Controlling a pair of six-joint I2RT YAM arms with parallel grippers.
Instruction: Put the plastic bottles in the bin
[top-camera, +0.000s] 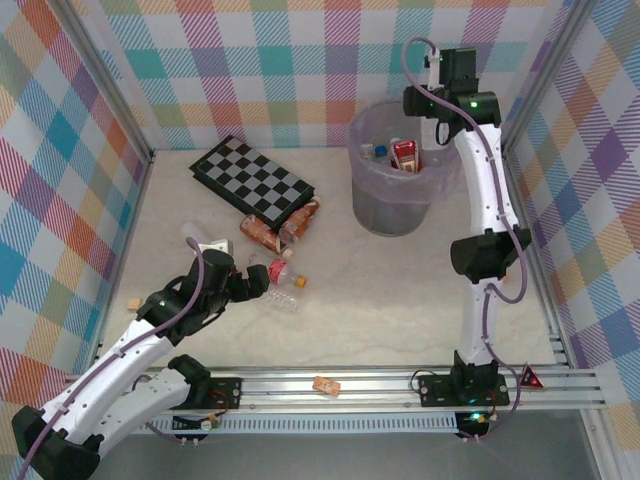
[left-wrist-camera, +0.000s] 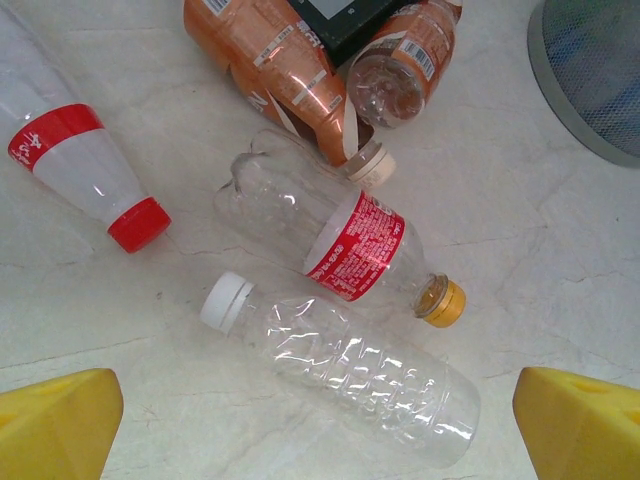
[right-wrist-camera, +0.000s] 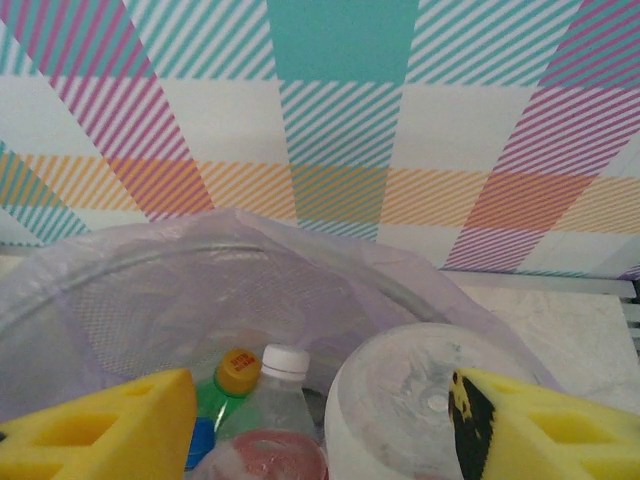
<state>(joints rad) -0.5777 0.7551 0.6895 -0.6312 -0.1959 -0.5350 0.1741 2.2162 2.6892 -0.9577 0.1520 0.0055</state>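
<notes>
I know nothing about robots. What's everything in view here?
Clear plastic bottles on the table: five; red-capped, two orange-brown-labelled, red-labelled with orange cap, plain with white cap; left of centre.
Bottles in the bin: several, mixed caps; exact count unclear.
Translucent pale-purple round bin: one; at the back, just right of centre.
Black-and-white checkerboard: one; left of the bin.
Small orange-tan cubes: two; left edge, near rail.
Left gripper: yellow fingers, open, over the table's bottles.
Right gripper: yellow fingers, apart, over the bin.
</notes>
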